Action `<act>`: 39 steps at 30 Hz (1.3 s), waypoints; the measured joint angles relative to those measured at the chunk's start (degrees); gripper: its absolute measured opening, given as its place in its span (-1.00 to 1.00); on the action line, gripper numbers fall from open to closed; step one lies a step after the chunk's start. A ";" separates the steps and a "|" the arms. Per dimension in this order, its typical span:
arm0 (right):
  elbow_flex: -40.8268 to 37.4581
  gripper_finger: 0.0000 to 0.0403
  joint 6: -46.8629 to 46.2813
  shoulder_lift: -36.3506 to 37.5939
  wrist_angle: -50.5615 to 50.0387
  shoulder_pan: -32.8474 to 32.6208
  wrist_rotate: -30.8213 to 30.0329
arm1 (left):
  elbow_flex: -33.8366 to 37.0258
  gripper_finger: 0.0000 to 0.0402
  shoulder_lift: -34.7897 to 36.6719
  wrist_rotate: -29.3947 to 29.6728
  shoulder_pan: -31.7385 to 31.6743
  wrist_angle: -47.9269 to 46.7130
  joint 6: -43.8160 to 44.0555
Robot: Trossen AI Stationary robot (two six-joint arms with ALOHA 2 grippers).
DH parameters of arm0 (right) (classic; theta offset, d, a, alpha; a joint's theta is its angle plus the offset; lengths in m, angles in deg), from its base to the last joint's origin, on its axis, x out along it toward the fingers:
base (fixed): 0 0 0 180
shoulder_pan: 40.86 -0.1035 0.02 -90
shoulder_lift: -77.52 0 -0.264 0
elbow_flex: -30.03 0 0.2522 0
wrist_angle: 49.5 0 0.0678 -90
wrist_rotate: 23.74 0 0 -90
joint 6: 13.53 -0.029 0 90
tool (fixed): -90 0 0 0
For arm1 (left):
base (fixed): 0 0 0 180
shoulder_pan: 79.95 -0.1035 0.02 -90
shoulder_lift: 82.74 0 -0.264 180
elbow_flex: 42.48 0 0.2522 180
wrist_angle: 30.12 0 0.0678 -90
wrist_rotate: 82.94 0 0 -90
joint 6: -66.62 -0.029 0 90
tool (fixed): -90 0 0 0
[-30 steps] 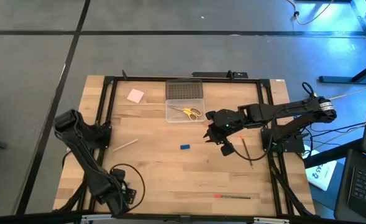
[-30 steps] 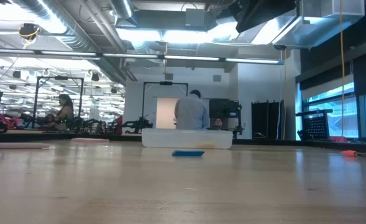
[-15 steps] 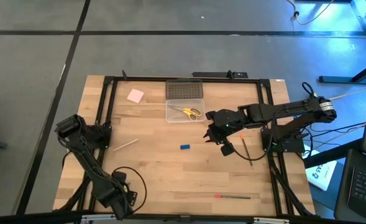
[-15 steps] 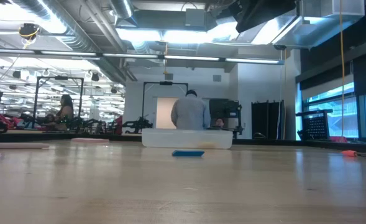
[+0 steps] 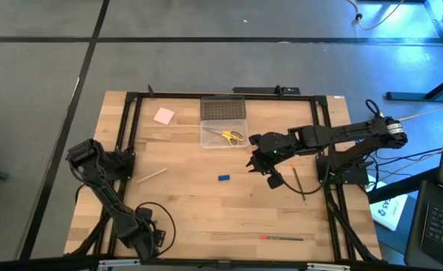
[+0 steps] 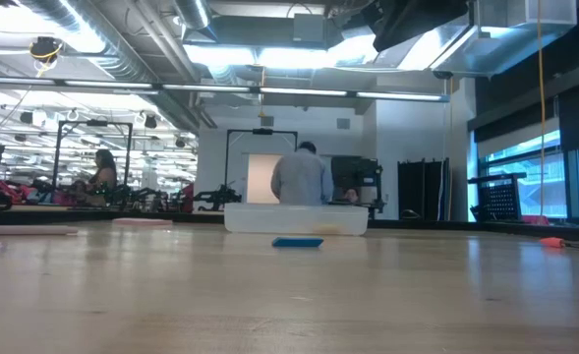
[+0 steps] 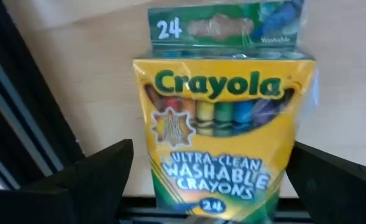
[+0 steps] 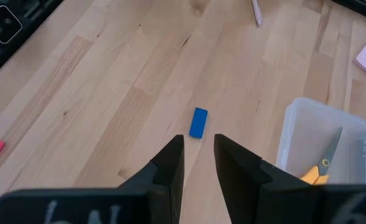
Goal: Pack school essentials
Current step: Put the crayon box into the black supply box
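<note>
Crayon box (image 7: 223, 124) sits between your left fingers (image 7: 102, 171), spread wide, at desk's (image 5: 198, 203) near-left corner; close off-centre and box skews. Right fingers (image 8: 170, 163) part-open, empty, above blue block (image 8: 198, 122); low descent knocks it.

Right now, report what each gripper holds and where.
Left gripper straddles the Crayola crayon box at its two side edges; a firm grip cannot be told. Right gripper holds nothing.

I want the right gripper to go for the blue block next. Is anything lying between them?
Nothing visible. The right wrist view shows bare wood between the right gripper and the tiny blue block. The clear case with the scissors sits off to one side.
</note>
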 joint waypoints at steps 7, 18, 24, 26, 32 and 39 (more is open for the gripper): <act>0.00 -0.55 0.00 0.00 0.00 0.00 0.00 | 0.92 0.99 0.00 1.88 0.06 0.71 -0.38; 0.00 -0.55 0.00 0.00 -0.02 0.00 0.00 | 0.92 0.98 0.00 3.37 0.44 -1.10 -1.93; 0.00 -0.55 0.01 0.00 -0.02 0.00 0.01 | 2.01 0.98 -0.01 3.56 0.44 -0.15 -0.83; 0.00 -0.55 0.00 0.00 -0.01 -0.01 0.00 | 3.56 0.98 0.09 3.46 0.45 1.55 -0.35; 0.00 -0.55 0.00 0.00 0.00 0.00 0.00 | 6.12 0.98 0.50 3.57 0.45 5.25 -0.78; 0.00 -0.55 0.02 0.00 0.00 -0.01 0.00 | 6.17 0.95 0.39 3.77 0.55 5.21 -1.80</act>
